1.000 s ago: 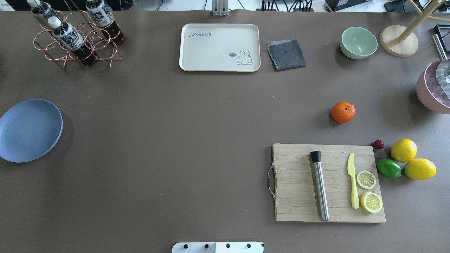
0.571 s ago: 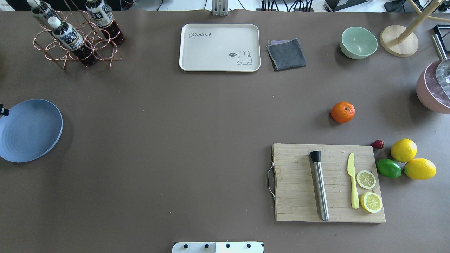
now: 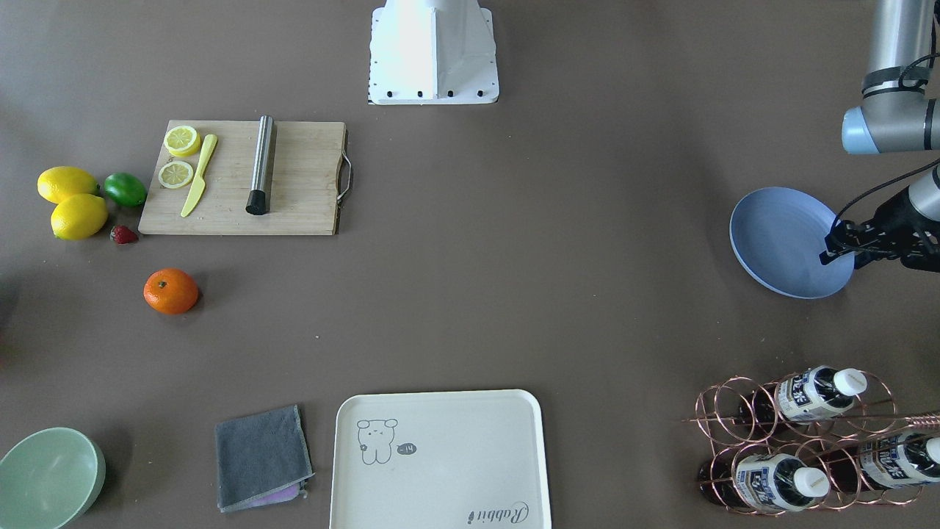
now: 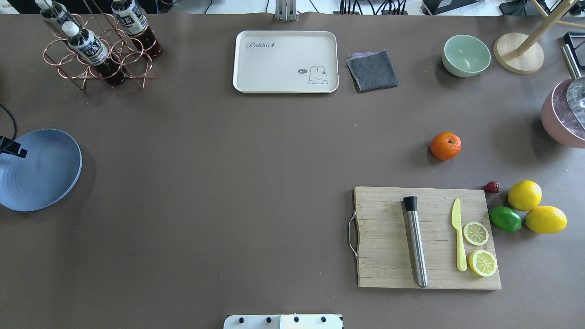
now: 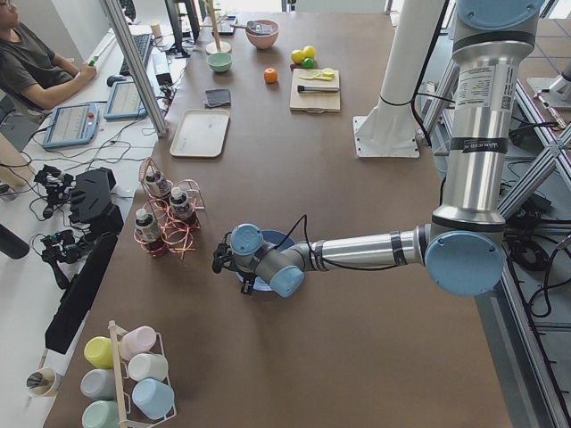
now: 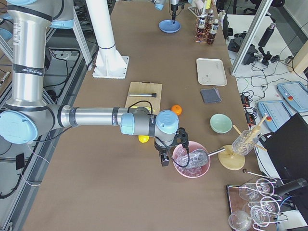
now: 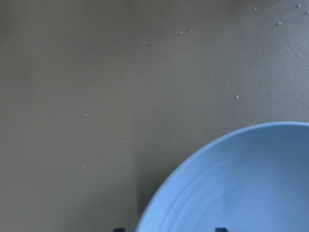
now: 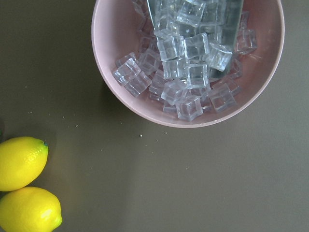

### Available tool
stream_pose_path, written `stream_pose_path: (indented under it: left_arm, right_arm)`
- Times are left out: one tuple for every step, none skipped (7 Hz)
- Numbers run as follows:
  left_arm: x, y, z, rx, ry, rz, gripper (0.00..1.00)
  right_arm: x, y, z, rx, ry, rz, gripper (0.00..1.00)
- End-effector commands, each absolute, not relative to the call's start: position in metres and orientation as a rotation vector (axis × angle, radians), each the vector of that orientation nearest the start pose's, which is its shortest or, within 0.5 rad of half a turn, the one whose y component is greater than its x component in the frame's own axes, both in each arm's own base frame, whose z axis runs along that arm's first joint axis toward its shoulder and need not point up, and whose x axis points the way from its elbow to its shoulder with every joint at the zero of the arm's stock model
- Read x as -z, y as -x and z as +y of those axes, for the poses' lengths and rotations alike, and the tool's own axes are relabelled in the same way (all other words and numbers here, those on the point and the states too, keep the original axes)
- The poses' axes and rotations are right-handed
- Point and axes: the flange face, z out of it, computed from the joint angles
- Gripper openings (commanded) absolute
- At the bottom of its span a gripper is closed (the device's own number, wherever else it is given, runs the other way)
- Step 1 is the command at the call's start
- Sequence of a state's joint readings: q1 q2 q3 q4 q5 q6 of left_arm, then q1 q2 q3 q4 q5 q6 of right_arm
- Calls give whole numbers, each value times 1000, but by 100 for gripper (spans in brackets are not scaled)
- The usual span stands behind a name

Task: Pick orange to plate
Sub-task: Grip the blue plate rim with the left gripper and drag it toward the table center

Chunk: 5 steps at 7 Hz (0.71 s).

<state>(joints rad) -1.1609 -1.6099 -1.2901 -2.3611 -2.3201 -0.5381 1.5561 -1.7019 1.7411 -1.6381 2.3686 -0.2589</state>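
The orange [image 4: 445, 145] lies alone on the brown table, right of centre, just beyond the cutting board; it also shows in the front view [image 3: 170, 291]. The blue-grey plate [image 4: 45, 178] sits at the table's far left edge. My left gripper [image 3: 833, 248] hovers over the plate's [image 3: 771, 242] outer rim. In the left wrist view two dark fingertips [image 7: 118, 229] stand wide apart with the plate's rim between them, so it is open. My right gripper [image 6: 163, 156] shows only in the right side view, beside the pink bowl and short of the orange [image 6: 177, 109]. It is open.
A cutting board [image 4: 388, 237] carries a steel muddler, a yellow knife and lemon slices. Two lemons [image 4: 524, 195], a lime [image 4: 505, 219] and a strawberry lie to its right. A pink ice bowl [image 8: 120, 96], green bowl [image 4: 466, 55], cream tray [image 4: 285, 61], cloth [image 4: 372, 70] and bottle rack [image 4: 98, 50] stand around the table.
My left gripper has come in from the left edge and moved rightward over the plate's rim. The orange and everything else stay where they were.
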Motion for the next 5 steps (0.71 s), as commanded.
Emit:
stream_pose_path:
  left_arm:
    - [-695, -148, -504, -82, -121, 882, 29]
    - [-693, -148, -504, -75, -119, 885, 0]
    - [-687, -150, -506, -76, -121, 893, 0]
    - [-663, -155, -513, -71, -115, 921, 0]
    - [-629, -161, -522, -37, -85, 968, 0]
  right_arm:
    - [-642, -55, -433, 245, -67, -802, 100]
    - [-642, -55, -433, 245, -67, -802, 100]
    - [-639, -55, -436, 247, -74, -803, 100]
    - [-633, -55, -438, 252, -87, -803, 100]
    - [-625, -54, -446, 252, -98, -808, 100]
